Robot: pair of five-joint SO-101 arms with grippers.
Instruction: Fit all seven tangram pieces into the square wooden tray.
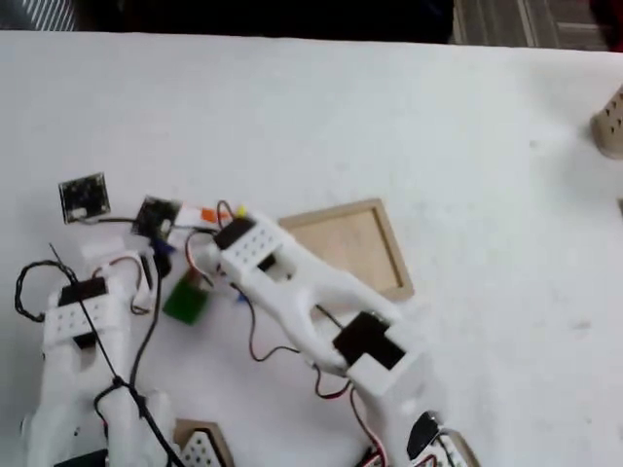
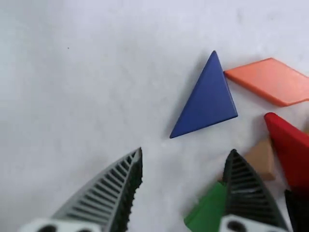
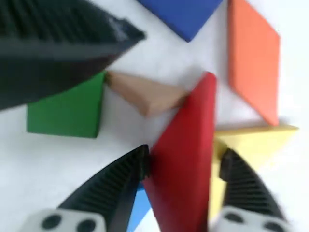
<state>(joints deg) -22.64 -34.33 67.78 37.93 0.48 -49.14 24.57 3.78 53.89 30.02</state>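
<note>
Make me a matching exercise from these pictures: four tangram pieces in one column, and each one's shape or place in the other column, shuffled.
Pieces:
1. red piece
2. green piece
3. orange piece
4. tan piece

Descriptions:
A. parallelogram lying flat beside the blue triangle
B. small triangle between the green and red pieces
C. tilted up inside the right gripper
D. square, partly covered in the left wrist view by the left gripper

Pairs: 1-C, 2-D, 3-A, 4-B.
</note>
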